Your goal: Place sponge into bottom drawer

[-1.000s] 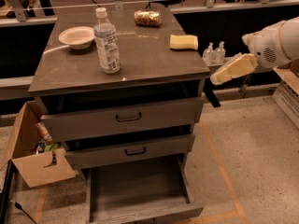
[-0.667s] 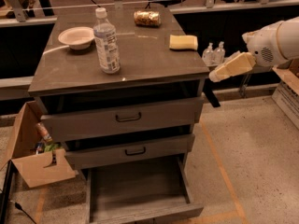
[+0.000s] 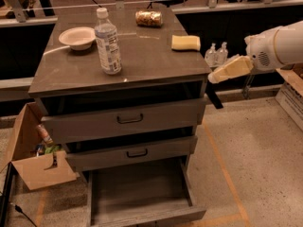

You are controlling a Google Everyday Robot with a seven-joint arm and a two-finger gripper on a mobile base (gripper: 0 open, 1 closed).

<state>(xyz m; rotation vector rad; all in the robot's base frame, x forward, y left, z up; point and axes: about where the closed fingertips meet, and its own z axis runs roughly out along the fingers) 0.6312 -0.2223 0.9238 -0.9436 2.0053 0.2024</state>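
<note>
The pale yellow sponge (image 3: 185,42) lies on the right rear part of the grey cabinet top (image 3: 142,63). The bottom drawer (image 3: 142,193) is pulled out at floor level and its tray shows nothing inside. My cream-coloured gripper (image 3: 229,70) hangs in the air just off the cabinet's right edge, to the right of and slightly below the sponge, apart from it. The white arm (image 3: 279,44) reaches in from the right.
On the cabinet top stand a water bottle (image 3: 108,41), a white bowl (image 3: 77,37) and a crumpled snack bag (image 3: 148,18). Two upper drawers with black handles (image 3: 130,119) are partly out. An open cardboard box (image 3: 33,155) sits on the floor at left. Two small bottles (image 3: 216,53) stand to the right of the cabinet.
The gripper has shifted very slightly, staying beside the cabinet's right edge. The sponge and the drawers have not moved.
</note>
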